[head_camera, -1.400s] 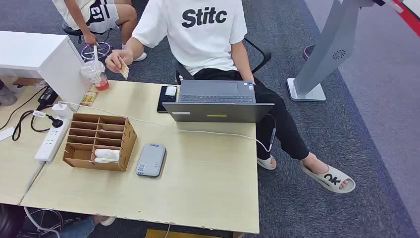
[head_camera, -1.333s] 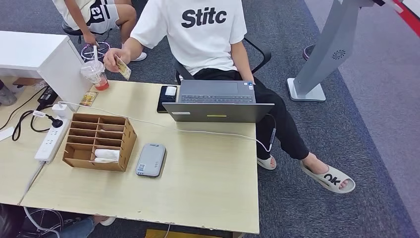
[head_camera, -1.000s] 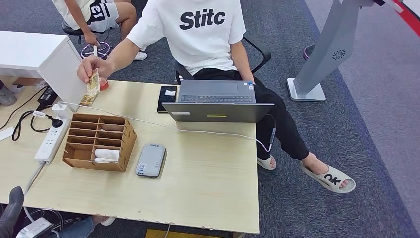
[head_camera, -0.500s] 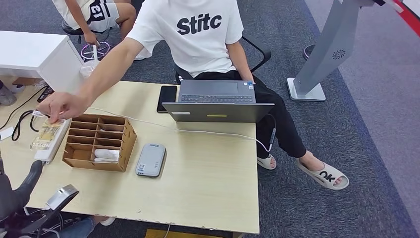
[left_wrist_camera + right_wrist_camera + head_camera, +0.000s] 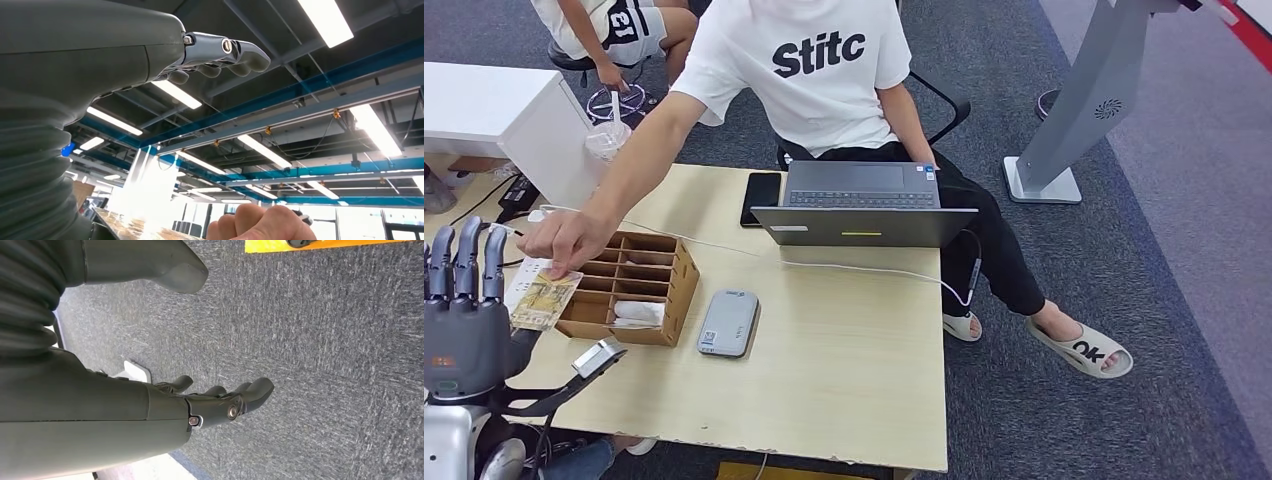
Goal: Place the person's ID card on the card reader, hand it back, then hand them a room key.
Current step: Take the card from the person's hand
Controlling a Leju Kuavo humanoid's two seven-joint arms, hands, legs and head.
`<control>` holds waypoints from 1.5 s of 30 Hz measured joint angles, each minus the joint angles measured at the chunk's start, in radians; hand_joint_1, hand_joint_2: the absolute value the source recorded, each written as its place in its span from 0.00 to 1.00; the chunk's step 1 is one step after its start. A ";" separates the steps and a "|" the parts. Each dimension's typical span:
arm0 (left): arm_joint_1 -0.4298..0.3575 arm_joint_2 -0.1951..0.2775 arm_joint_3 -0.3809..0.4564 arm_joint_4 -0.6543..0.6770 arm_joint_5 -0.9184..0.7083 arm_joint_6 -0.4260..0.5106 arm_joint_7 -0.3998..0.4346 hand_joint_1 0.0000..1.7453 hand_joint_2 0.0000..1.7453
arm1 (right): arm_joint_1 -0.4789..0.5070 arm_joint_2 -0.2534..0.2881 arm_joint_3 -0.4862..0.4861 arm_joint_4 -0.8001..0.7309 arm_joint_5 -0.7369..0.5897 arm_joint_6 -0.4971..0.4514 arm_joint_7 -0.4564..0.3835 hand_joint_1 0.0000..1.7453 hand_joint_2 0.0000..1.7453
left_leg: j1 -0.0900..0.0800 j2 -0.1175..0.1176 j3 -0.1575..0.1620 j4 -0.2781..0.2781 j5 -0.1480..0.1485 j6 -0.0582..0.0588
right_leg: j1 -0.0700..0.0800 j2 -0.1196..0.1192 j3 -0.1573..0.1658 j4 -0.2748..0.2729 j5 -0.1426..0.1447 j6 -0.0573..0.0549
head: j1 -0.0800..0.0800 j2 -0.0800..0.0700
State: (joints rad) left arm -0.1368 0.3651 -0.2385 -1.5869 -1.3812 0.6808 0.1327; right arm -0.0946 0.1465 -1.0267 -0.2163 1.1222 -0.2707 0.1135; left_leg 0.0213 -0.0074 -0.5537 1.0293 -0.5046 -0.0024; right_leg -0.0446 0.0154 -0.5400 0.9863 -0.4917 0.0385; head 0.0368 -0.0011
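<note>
Receiving the ID card (image 5: 544, 300) is the step in hand; the person's hand (image 5: 569, 238) holds it just beside the left robot hand (image 5: 464, 310), which is raised, released, fingers apart; the fingers should probably close on the card's free edge, clear of the person's grip; the card reader (image 5: 728, 322) lies on the bench (image 5: 844, 350); the right robot hand (image 5: 215, 402) hangs over carpet, holding nothing.

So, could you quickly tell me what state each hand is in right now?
Left hand: open, raised beside the ID card the person's hand holds out.
Right hand: open, holding nothing, above the carpet.
</note>
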 joint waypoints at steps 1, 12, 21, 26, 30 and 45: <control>-0.003 0.005 -0.008 0.004 -0.005 0.000 0.012 0.33 1.00 | 0.000 0.000 0.000 0.000 0.001 0.000 0.000 0.00 1.00 | 0.000 0.000 0.000 0.000 0.000 0.000 | 0.000 0.000 0.000 0.000 0.000 0.000 | 0.000 0.000; -0.093 0.093 -0.191 0.083 -0.090 -0.015 0.177 1.00 1.00 | 0.000 0.000 0.008 0.001 0.015 0.004 0.006 0.00 1.00 | 0.000 0.001 -0.001 0.000 0.000 0.000 | 0.000 0.001 -0.001 0.000 0.000 0.000 | -0.001 0.000; -0.154 0.149 -0.348 0.175 -0.141 -0.019 0.334 1.00 1.00 | -0.001 0.004 0.018 0.002 0.035 0.016 0.011 0.00 1.00 | 0.000 0.001 -0.001 0.000 0.000 0.000 | 0.000 0.001 -0.002 0.000 0.000 0.000 | -0.001 0.000; -0.167 0.145 -0.381 0.199 -0.142 -0.031 0.327 1.00 1.00 | -0.001 0.004 0.019 0.003 0.040 0.016 0.012 0.00 1.00 | 0.000 0.001 -0.001 0.000 0.000 0.000 | 0.000 0.001 -0.002 0.000 0.000 0.000 | -0.001 0.000; -0.188 0.136 -0.422 0.217 -0.142 -0.039 0.328 1.00 1.00 | -0.002 0.004 0.019 0.004 0.041 0.017 0.015 0.00 1.00 | 0.000 0.001 -0.001 0.000 0.000 0.000 | 0.000 0.001 -0.001 0.000 0.000 0.000 | -0.001 0.000; -0.267 0.029 -0.514 0.300 -0.142 -0.074 0.246 1.00 1.00 | -0.003 0.007 0.020 0.005 0.053 0.016 0.020 0.00 1.00 | 0.000 0.001 -0.001 0.000 0.000 0.000 | 0.000 0.001 -0.001 0.000 0.001 0.000 | -0.001 0.000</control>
State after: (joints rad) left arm -0.4034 0.3944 -0.7529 -1.2872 -1.5228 0.6073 0.3787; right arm -0.0979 0.1534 -1.0068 -0.2110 1.1751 -0.2548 0.1334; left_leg 0.0209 -0.0067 -0.5547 1.0296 -0.5042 -0.0026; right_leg -0.0449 0.0164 -0.5414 0.9863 -0.4912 0.0386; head 0.0361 -0.0011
